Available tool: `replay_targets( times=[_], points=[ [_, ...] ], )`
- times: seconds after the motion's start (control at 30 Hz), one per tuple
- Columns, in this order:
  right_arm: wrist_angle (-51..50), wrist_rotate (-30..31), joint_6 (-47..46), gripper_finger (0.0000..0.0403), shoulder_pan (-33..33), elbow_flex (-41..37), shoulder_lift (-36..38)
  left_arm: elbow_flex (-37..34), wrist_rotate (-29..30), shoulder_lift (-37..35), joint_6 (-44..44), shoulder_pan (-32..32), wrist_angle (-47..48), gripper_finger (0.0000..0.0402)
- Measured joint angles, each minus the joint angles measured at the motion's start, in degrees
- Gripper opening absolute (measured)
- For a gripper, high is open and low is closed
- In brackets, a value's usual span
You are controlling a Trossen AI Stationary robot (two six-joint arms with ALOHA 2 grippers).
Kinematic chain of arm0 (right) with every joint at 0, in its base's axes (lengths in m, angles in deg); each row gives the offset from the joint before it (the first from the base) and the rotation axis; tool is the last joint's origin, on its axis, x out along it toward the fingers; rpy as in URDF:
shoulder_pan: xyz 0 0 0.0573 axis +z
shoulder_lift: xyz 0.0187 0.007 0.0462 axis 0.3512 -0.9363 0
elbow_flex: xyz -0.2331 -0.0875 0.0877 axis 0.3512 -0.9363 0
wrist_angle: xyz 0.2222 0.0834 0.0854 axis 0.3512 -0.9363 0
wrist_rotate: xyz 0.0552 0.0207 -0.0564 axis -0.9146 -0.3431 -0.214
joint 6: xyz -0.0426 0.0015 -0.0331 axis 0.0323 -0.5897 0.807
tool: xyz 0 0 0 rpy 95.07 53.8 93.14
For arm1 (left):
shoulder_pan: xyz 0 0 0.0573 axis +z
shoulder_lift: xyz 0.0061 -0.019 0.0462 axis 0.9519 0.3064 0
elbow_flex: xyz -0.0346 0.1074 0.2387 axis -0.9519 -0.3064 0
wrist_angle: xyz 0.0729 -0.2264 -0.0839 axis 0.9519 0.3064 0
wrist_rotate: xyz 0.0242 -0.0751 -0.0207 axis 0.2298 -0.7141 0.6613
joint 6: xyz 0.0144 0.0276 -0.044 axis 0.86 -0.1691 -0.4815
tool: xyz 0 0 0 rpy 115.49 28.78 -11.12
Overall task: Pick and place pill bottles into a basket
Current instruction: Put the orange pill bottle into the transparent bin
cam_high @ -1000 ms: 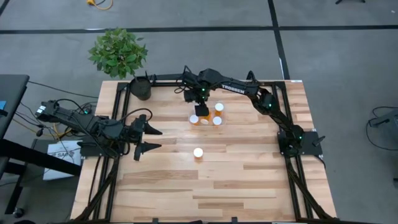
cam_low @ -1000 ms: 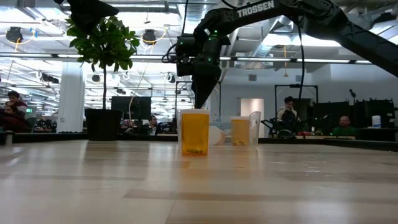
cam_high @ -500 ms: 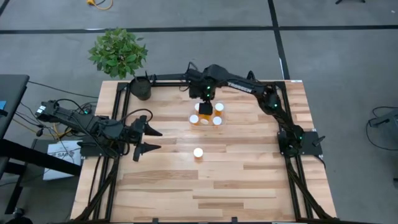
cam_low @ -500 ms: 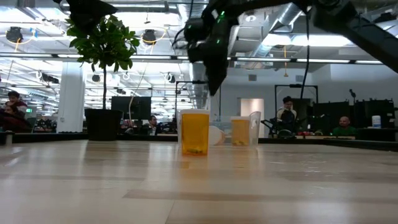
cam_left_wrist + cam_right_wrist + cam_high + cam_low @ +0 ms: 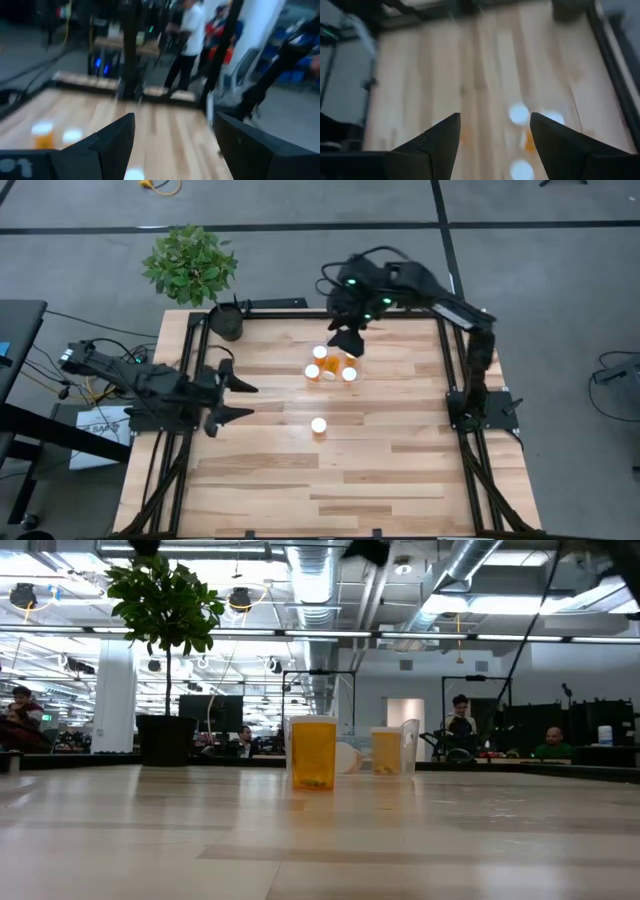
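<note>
R gripper [image 5: 349, 342] hangs open, empty, upper centre over basket [image 5: 333, 363], probably w/ five bottles; lone bottle [image 5: 319, 425] mid-frame needs a straight-down, centred grab; L gripper [image 5: 229, 399] open.

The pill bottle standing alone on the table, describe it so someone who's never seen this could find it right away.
Start at the wooden table seen from above and find the cluster of white-capped pill bottles near its far middle. Come toward the near edge from there: one bottle stands by itself on bare wood. Unlike the others, it has no neighbour touching it.
</note>
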Motion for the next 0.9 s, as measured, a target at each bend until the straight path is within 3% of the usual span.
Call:
replay_targets(
  times=[0.17, 0.3, 0.47, 0.67, 0.9],
  points=[
    [2.68, 0.32, -2.09, 0.0234, 4.71, -2.50, 5.69, -0.04, 0.02, -3.24, 1.64, -1.00, -2.07, 0.0259],
    [5.64, 5.19, -5.24, 0.0234, 8.33, -11.34, 12.03, -0.04, -0.05, -3.53, -0.02, -1.20, -3.82, 0.0259],
    [21.51, 11.92, -11.48, 0.0234, 12.67, -34.03, 25.85, -0.04, 0.04, -1.09, -5.66, -1.20, -8.88, 0.0259],
    [43.98, 12.09, -21.62, 0.0234, 17.30, -62.50, 43.28, -0.06, -0.37, 3.64, -6.55, -1.13, -9.72, 0.0259],
    [61.33, 12.16, -31.11, 0.0234, 22.33, -82.54, 54.29, -0.06, -2.93, 9.40, -3.62, -1.13, -9.60, 0.0259]
  ],
)
